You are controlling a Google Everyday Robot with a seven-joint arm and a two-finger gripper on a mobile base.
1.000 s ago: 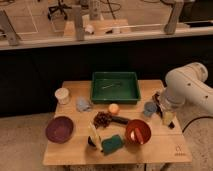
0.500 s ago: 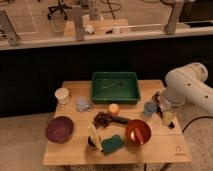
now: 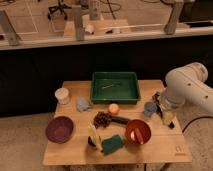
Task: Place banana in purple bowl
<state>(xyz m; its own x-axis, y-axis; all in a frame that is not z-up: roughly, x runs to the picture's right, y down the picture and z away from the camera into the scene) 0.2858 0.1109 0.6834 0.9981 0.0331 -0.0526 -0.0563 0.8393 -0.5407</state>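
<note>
The banana [image 3: 93, 133] is a slim pale yellow piece at the table's front middle, between a bunch of dark grapes [image 3: 102, 119] and a green sponge [image 3: 113, 144]. The purple bowl [image 3: 60, 129] sits empty at the front left of the wooden table [image 3: 165, 149], about a bowl's width left of the banana. My gripper [image 3: 163, 105] hangs from the white arm [image 3: 186, 87] over the table's right edge, far from both the banana and the purple bowl.
A red bowl [image 3: 138, 132] with a red stick-like piece stands right of the sponge. A green tray [image 3: 115, 86] is at the back. A small orange fruit [image 3: 114, 108], a white cup [image 3: 62, 95], a grey-blue cloth [image 3: 83, 104] and a blue cup [image 3: 149, 108] are spread around.
</note>
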